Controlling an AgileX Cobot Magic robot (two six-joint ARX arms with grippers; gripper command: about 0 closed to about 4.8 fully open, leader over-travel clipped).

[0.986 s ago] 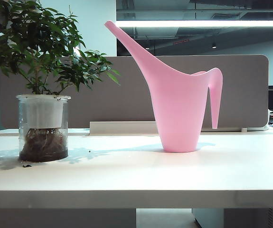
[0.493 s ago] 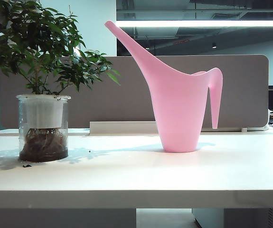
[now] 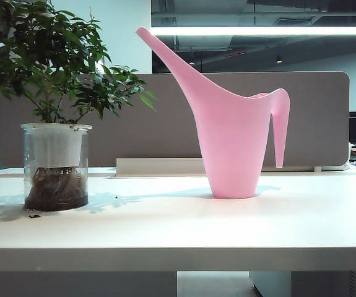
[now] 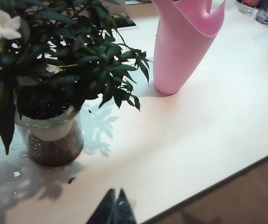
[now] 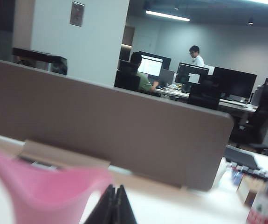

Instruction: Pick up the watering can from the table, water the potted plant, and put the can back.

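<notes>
On the table (image 3: 178, 229), the can (image 3: 233, 145) stood upright and untouched, its long spout slanting up toward the plant (image 3: 54, 93), which sat well apart from it near the table's left end in the exterior view. Neither arm appeared in that view. The handle faced away from the plant, on the right, its lower end hanging free above the white top.

The left gripper (image 4: 114, 207) hung above the table's front edge with its jaws pressed together and nothing between them, looking down on the plant's leaves and glass cylinder, with the can's body (image 4: 180, 44) further off. The right gripper (image 5: 113, 205) was likewise closed and empty, its tips showing just this side of the can's blurred pink rim (image 5: 45, 191), with the divider (image 5: 106, 135) and an office beyond. Whether those tips touched the can could not be told.

No part of the job looked done: the can had not been lifted, so pouring and setting it back remained ahead. By the look of it, the right arm was nearest the can, and its jaws would have to part before any grasp.
</notes>
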